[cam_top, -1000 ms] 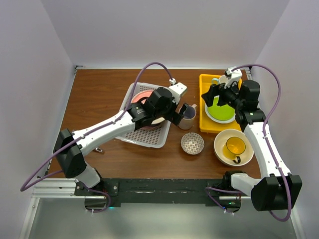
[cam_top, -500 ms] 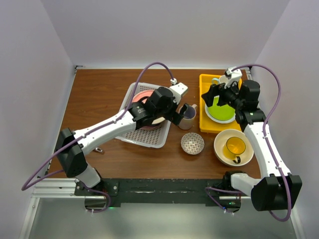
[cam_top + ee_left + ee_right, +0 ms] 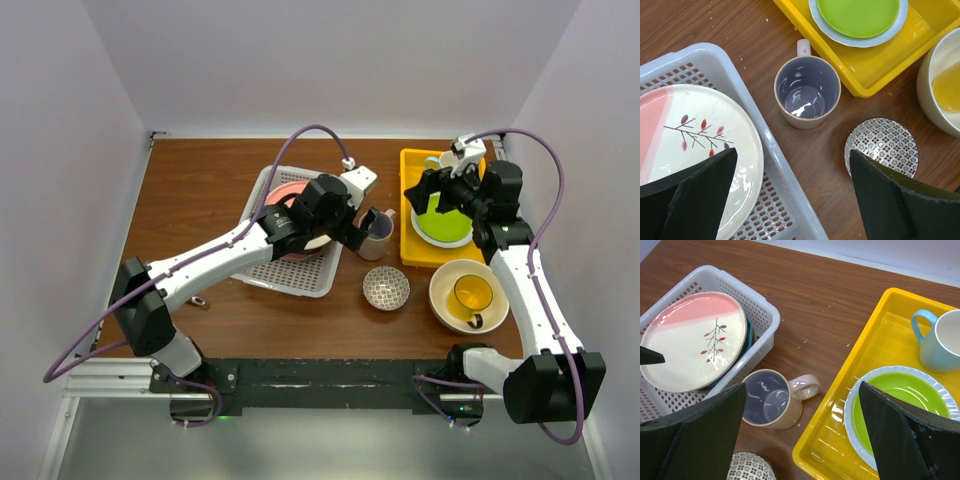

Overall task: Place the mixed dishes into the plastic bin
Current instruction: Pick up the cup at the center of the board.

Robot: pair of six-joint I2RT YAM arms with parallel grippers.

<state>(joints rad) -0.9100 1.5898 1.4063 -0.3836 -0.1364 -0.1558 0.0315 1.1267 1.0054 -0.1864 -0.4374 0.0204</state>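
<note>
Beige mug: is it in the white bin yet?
No, the beige mug stands upright on the table, outside the plastic bin, between it and the yellow tray.

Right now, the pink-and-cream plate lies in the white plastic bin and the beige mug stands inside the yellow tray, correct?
No: the beige mug stands on the wooden table beside the yellow tray, as the left wrist view shows.

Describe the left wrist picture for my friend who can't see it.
The open left gripper hovers over a beige ceramic mug standing between a white lattice plastic basket holding a pink-and-cream plate and a flat yellow tray.
</note>
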